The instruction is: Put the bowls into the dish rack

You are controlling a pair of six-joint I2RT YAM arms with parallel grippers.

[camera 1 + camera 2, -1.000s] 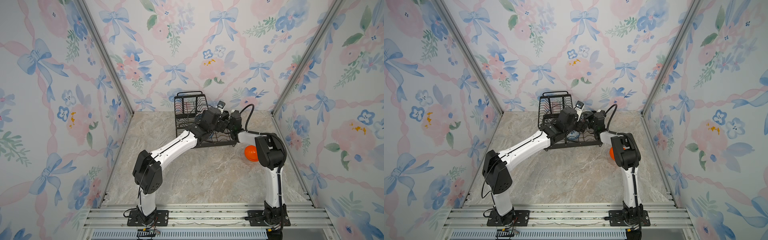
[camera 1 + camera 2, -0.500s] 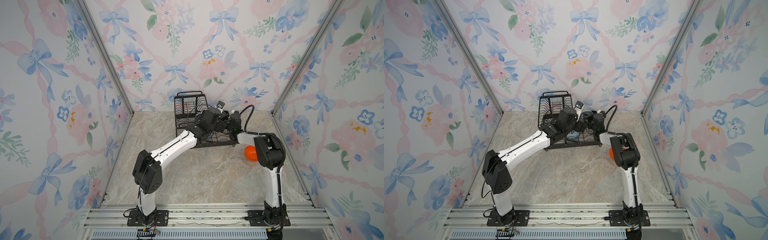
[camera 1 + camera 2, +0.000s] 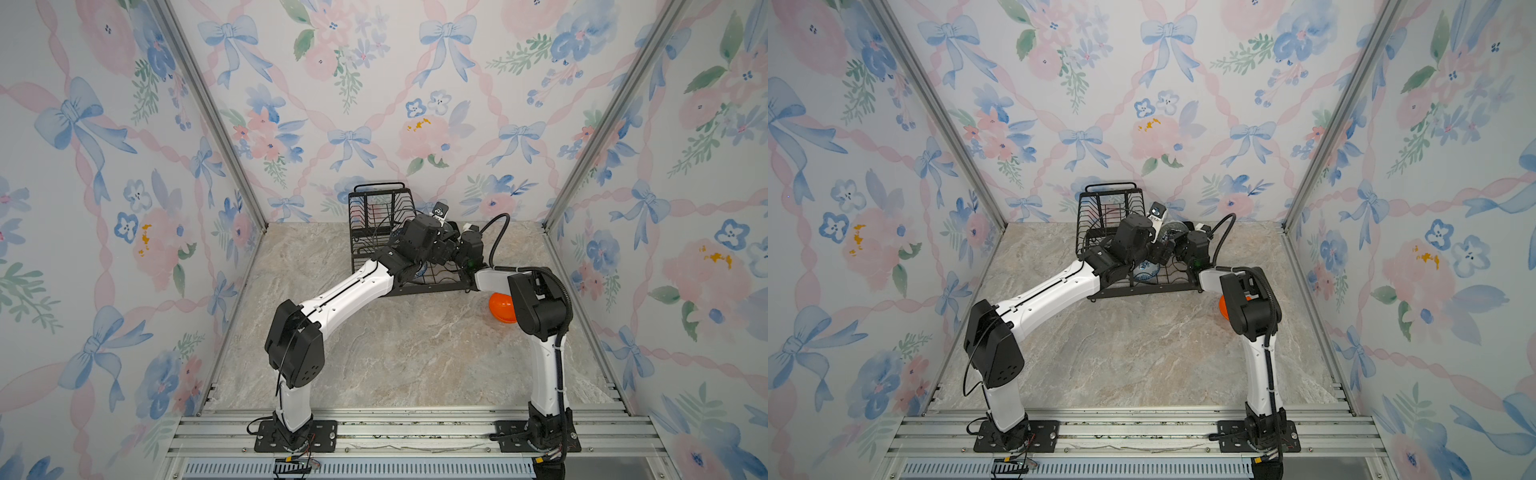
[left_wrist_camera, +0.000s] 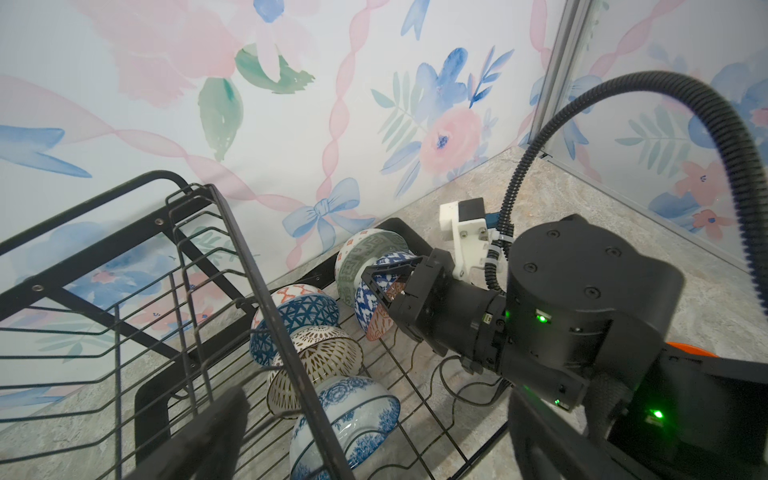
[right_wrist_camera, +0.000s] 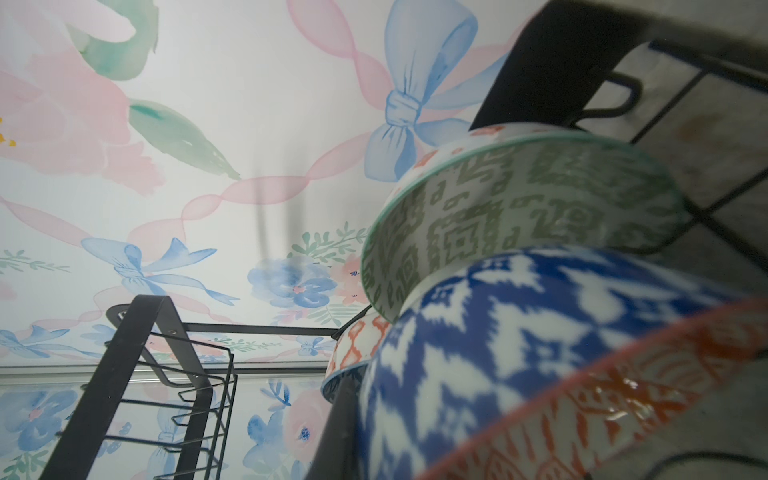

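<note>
The black wire dish rack (image 3: 376,208) (image 4: 216,257) stands against the back wall. Several bowls rest on edge in its lower tray: green-white (image 4: 365,257) (image 5: 519,199), dark-blue triangle-patterned (image 4: 299,320), brown-white (image 4: 320,357) and blue-white floral (image 4: 349,415) (image 3: 1146,272). My right gripper (image 4: 386,286) (image 5: 357,399) is shut on the rim of a blue-white bowl with an orange-patterned inside (image 4: 374,309) (image 5: 498,340), next to the green one. My left gripper (image 4: 374,407) hangs open above the floral bowl, touching nothing. A plain orange bowl (image 3: 500,307) (image 3: 1223,307) sits on the table.
Both arms crowd over the rack's lower tray in both top views. The raised slotted basket (image 4: 124,332) stands close beside my left wrist. The orange bowl lies half hidden behind the right arm's elbow (image 3: 536,307), near the right wall.
</note>
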